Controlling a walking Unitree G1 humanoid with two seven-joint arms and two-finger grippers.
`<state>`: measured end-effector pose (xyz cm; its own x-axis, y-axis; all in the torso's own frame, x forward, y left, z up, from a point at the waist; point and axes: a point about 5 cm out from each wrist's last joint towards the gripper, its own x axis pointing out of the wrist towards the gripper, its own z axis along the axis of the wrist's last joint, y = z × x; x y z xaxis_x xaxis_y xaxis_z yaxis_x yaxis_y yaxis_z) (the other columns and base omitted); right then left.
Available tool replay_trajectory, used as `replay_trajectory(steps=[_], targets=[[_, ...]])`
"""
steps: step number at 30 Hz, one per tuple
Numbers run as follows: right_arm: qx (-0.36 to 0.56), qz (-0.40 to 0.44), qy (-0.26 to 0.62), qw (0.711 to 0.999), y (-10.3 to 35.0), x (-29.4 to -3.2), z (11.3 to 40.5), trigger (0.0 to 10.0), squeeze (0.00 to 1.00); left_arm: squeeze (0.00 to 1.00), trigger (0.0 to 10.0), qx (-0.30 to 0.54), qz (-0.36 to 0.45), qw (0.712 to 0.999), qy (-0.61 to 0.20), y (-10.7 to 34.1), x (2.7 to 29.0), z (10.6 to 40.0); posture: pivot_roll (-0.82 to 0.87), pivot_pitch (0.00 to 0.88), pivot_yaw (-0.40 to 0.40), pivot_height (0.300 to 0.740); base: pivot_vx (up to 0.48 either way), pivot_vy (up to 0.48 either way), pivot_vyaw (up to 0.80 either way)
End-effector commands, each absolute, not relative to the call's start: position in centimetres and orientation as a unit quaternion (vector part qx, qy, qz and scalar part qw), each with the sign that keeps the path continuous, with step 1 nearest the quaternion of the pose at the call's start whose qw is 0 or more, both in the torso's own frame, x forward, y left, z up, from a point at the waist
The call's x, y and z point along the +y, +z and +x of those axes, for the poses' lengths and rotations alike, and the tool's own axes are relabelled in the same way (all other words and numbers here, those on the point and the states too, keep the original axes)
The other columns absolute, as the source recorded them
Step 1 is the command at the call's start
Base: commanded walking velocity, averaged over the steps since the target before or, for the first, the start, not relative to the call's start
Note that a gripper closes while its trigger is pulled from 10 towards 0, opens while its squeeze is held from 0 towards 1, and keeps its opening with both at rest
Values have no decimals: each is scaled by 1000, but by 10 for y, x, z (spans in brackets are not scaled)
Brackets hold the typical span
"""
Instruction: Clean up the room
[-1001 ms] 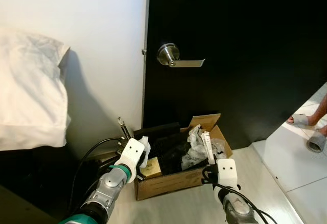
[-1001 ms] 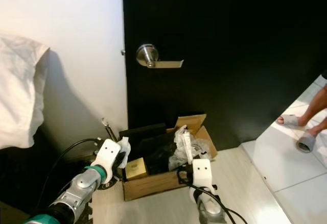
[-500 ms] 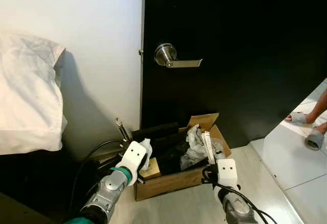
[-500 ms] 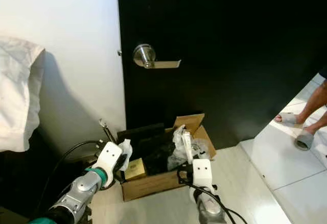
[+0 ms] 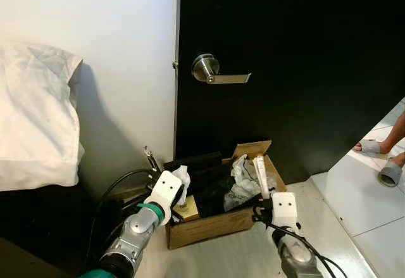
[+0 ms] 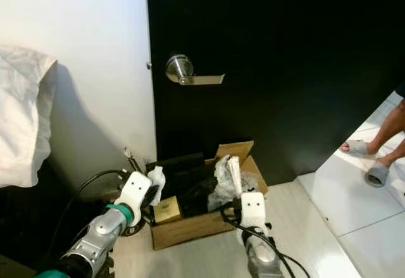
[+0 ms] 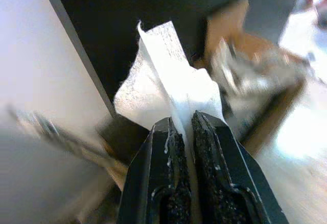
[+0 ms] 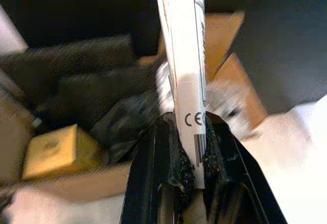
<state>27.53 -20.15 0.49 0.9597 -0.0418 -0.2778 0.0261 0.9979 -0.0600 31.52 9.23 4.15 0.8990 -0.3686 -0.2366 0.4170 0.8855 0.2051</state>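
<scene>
The tidying looks well under way but unfinished: both pincers hold rubbish that has not yet been let go into the open brown cardboard box (image 5: 218, 224) standing on the floor against the black door (image 5: 291, 69).

The left gripper (image 7: 181, 132) has its two black fingers pinched narrow on a crumpled white paper tissue (image 7: 163, 81), which sticks out past the fingertips. In the head views this gripper hangs just above the box's near-left corner, with the tissue (image 5: 181, 178) over the box's left end.

The right gripper (image 8: 190, 145) is clamped on a long flat white packet printed with a CE mark and barcode (image 8: 185, 55), held upright. It (image 5: 260, 175) stands over the box's right side, just ahead of the white wrist block.

Inside the box, ahead of the pincers, lie a small yellow-gold carton (image 5: 186, 209) at the near left, dark black items in the middle, and crinkled clear plastic wrapping (image 5: 243, 180) toward the right. One flap stands up at the far right corner.

By this reckoning, what remains is releasing both pieces into the box.
</scene>
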Motion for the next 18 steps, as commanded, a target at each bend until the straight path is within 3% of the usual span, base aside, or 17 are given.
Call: replay_trajectory(steps=[1,2,3,9,10,18], targets=[[100,-20,-46,994,25,-216,289,10000,0,0,10000,45,145,969,-195,75,83,339,-63,30,10,740,0,0,0],[100,-20,-46,994,25,-216,289,10000,0,0,10000,45,145,969,-195,75,83,339,-63,30,10,740,0,0,0],[79,-19,-49,995,38,-219,300,10000,0,0,10000,35,159,970,-182,99,78,358,-68,35,10,740,0,0,0],[68,-15,-36,997,44,-211,308,10000,0,0,10000,49,168,971,-161,121,73,376,-67,42,12,740,0,0,0],[70,-15,-29,997,43,-205,307,10000,0,1000,10000,55,171,972,-154,122,71,378,-78,52,18,740,0,0,0],[77,-14,-24,997,37,-201,302,10000,0,1000,10000,85,150,967,-187,107,66,370,-79,58,16,740,0,0,0]])
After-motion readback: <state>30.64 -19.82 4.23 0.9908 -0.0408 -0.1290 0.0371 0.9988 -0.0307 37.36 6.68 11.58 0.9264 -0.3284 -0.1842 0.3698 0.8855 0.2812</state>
